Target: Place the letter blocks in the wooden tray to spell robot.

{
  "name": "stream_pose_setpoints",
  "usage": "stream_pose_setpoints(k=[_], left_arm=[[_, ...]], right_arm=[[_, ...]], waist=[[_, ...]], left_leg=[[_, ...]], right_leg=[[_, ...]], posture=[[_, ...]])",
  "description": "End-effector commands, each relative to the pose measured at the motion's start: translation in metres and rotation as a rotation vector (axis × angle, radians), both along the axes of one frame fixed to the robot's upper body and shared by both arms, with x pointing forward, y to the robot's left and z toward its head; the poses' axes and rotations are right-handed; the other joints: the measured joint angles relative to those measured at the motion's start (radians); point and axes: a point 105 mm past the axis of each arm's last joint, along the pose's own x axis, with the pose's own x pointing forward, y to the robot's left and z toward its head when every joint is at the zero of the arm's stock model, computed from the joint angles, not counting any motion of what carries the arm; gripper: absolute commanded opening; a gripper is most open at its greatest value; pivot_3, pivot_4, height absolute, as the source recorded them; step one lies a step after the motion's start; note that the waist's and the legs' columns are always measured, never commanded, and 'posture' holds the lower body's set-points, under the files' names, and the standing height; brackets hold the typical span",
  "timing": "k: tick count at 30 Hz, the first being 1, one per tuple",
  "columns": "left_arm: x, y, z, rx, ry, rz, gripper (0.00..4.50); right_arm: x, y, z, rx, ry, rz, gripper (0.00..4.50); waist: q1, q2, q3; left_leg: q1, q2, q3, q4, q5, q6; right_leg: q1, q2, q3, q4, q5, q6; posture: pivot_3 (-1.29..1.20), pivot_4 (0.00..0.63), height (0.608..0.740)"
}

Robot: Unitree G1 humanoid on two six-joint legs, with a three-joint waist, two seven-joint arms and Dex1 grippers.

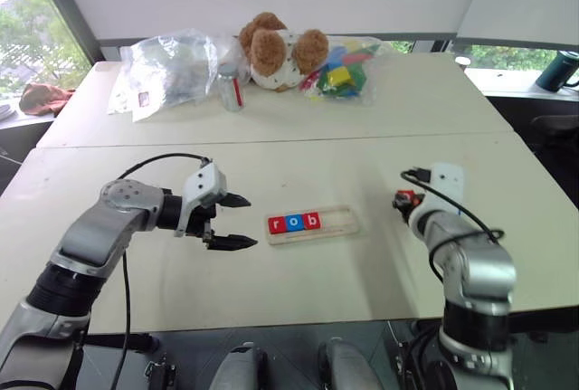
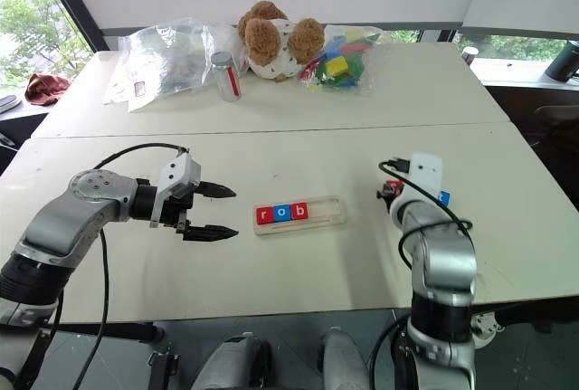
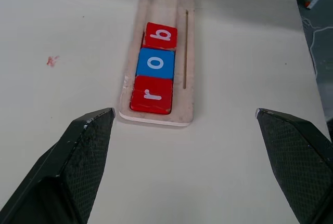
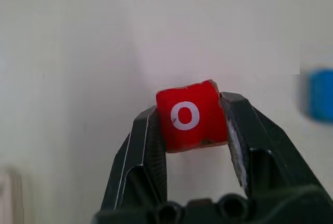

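Indoors — pale table (image 1: 298,309), another table (image 1: 434,100) behind, windows (image 1: 23,19) beyond.

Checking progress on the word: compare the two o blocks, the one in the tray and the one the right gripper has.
The tray's o block is blue; the gripped o block is red. The blue one lies flat in the wooden tray between r and b; the red one is pinched in the right gripper, clear of the tray. Both are square with a white o.

Five letter blocks (image 3: 155,63), three red, two blue; one wooden tray (image 3: 188,52); one teddy bear (image 1: 276,50).
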Motion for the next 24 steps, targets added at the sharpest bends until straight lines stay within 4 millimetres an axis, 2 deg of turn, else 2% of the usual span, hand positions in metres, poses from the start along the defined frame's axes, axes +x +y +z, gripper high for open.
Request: stream_pose_setpoints(k=[1,5,7,8,11,12,15,18,21,24], left_arm=[[0.003,-0.005,0.009,-0.006,-0.040,-0.035,4.50],[0.008,-0.010,0.007,-0.010,-0.039,-0.055,4.50],[0.009,-0.012,0.007,-0.011,-0.036,-0.067,4.50],[0.009,-0.012,0.007,-0.011,-0.036,-0.070,4.50],[0.011,-0.012,0.007,-0.009,-0.038,-0.071,4.50],[0.012,-0.012,0.007,-0.008,-0.040,-0.071,4.50],[0.013,-0.008,0.007,-0.002,-0.042,-0.066,4.50],[0.014,-0.005,0.007,-0.001,-0.037,-0.075,4.50],[0.010,-0.002,0.007,0.008,-0.021,-0.102,4.50],[0.007,0.008,0.006,0.040,-0.013,-0.097,4.50]], right_arm=[[-0.019,0.009,0.009,0.022,-0.017,-0.043,1.17],[-0.028,0.018,-0.012,0.092,0.063,-0.090,1.17],[-0.029,0.018,-0.017,0.103,0.080,-0.105,2.25],[-0.030,0.017,-0.019,0.106,0.086,-0.111,2.55],[-0.031,0.015,-0.021,0.107,0.108,-0.102,4.08],[-0.031,0.013,-0.018,0.105,0.103,-0.099,4.45],[-0.022,0.009,0.008,0.039,0.021,-0.034,4.45],[0.002,0.009,0.042,-0.057,-0.094,0.152,4.45],[0.016,0.021,0.059,-0.082,-0.120,0.506,4.45],[0.006,0.008,0.057,-0.173,-0.061,0.845,4.45]], waist=[[-0.003,0.000,0.000],[-0.003,0.000,0.000],[-0.003,0.000,0.000],[-0.003,0.000,0.000],[-0.002,0.000,0.000],[-0.002,0.000,0.000],[-0.001,0.000,0.000],[-0.003,0.000,0.000],[-0.005,0.000,0.001],[0.002,0.000,0.001]], left_leg=[[0.000,0.000,0.001,0.000,0.000,0.000],[0.004,0.000,0.001,0.001,0.000,0.000],[0.007,0.000,0.001,0.000,0.000,0.000],[0.008,0.000,0.001,0.000,0.000,0.000],[0.010,0.000,0.001,0.000,0.000,0.000],[0.010,0.000,0.001,0.000,0.000,0.000],[0.010,0.000,0.001,0.000,0.000,0.000],[0.010,0.000,0.001,0.000,0.000,0.000],[0.014,0.001,0.001,-0.001,0.000,0.001],[0.014,0.003,-0.001,-0.002,-0.002,0.003]], right_leg=[[0.000,0.001,0.000,0.000,0.000,0.000],[0.002,0.002,0.000,0.000,0.000,0.000],[0.005,0.003,0.000,0.000,0.000,0.000],[0.006,0.003,0.000,0.000,0.000,0.000],[0.007,0.003,0.000,-0.001,0.000,0.000],[0.007,0.003,0.000,-0.001,0.000,0.000],[0.008,0.003,0.000,-0.001,0.000,0.000],[0.008,0.003,0.000,-0.002,0.000,0.000],[0.013,0.004,0.000,-0.004,0.000,0.000],[0.015,0.006,-0.002,-0.009,0.000,0.000]], posture=[[0.00,0.150,0.740],[0.00,0.150,0.740],[0.00,0.150,0.740],[0.00,0.150,0.740],[0.00,0.150,0.740],[0.00,0.150,0.740],[0.00,0.150,0.740],[0.00,0.150,0.740],[0.00,0.150,0.740],[0.00,0.150,0.740]])
